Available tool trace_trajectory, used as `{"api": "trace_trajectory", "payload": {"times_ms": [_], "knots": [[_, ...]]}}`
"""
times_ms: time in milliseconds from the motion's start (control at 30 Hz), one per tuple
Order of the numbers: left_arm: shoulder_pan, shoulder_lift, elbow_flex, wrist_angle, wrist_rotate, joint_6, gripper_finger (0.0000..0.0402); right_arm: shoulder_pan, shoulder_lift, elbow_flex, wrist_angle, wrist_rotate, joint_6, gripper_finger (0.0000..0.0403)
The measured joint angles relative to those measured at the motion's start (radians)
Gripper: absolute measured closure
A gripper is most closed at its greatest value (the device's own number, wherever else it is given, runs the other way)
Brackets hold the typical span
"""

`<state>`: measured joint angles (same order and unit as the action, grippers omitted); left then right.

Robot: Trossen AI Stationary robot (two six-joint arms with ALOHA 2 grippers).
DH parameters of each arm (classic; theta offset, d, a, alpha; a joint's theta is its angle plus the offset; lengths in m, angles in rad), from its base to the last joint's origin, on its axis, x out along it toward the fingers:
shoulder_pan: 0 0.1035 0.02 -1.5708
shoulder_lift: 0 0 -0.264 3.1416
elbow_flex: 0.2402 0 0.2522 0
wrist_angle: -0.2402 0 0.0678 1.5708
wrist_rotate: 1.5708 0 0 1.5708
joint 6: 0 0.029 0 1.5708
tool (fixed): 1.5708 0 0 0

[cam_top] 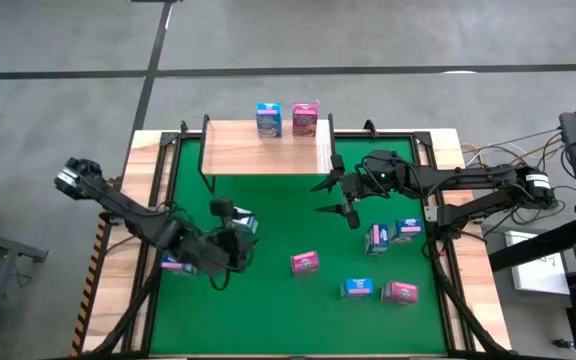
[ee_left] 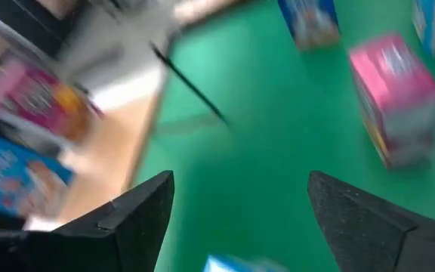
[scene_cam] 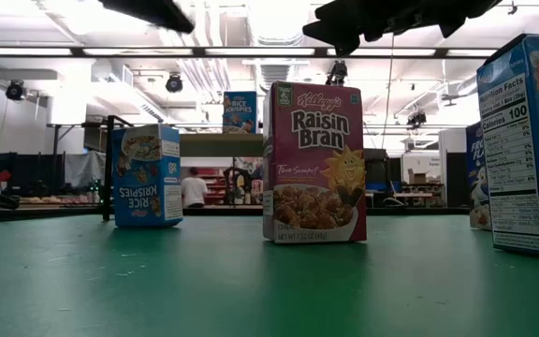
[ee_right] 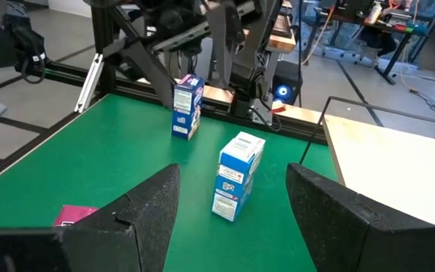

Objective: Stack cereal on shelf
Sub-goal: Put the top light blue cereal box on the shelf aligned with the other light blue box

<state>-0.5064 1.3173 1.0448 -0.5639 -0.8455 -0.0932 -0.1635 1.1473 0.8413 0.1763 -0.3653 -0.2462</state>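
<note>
- Two cereal boxes, a blue one [cam_top: 268,119] and a pink one [cam_top: 306,119], stand side by side on the back edge of the wooden shelf [cam_top: 258,150], which sits at the far end of a green mat [cam_top: 268,300] on the surface.
- Several more boxes wait on the mat: a pink box [cam_top: 305,262] near the middle, a blue box [cam_top: 356,289] and a pink box [cam_top: 400,292] toward the front right, and a small cluster of blue boxes [cam_top: 388,235] under the right arm.
- Left claw [cam_top: 236,232] hangs over the left part of the mat with its fingers spread wide and nothing between them; a blue box [cam_top: 245,224] stands right at it.
- Right claw [cam_top: 336,197] hovers just in front of the shelf's right end, fingers apart and empty.
- Risk, as a judgement: the left claw's picture is smeared, so it seems to be moving fast; a wide, quick sweep could topple the light box beside it.
- Risk, as a judgement: the right claw is close to the shelf's black leg and could clip it on a reach.
- Overhead shows the whole layout and both arms.
- Low view alone reads the print: a Raisin Bran box [scene_cam: 313,163] upright, and a Rice Krispies box [scene_cam: 146,175] standing upside down.
- Right wrist view alone shows two blue boxes [ee_right: 235,175] upright between its fingers, farther off.
</note>
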Motion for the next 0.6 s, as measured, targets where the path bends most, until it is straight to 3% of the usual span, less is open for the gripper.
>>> {"api": "trace_trajectory", "payload": {"times_ms": [100, 200, 600], "knots": [[0.010, 0.024, 0.084, -0.227, 0.092, -0.117, 0.0122, 0.000, 0.000, 0.000, -0.002, 0.000, -0.001, 0.0172], [0.024, 0.035, 0.124, -0.323, 0.161, -0.168, 0.0128, 0.000, 0.000, 0.000, -0.002, 0.000, -0.007, 0.0172], [0.183, 0.028, 0.060, -0.357, 0.385, -0.154, 0.0132, 0.000, 0.000, 0.000, -0.003, 0.000, -0.017, 0.0172]]}}
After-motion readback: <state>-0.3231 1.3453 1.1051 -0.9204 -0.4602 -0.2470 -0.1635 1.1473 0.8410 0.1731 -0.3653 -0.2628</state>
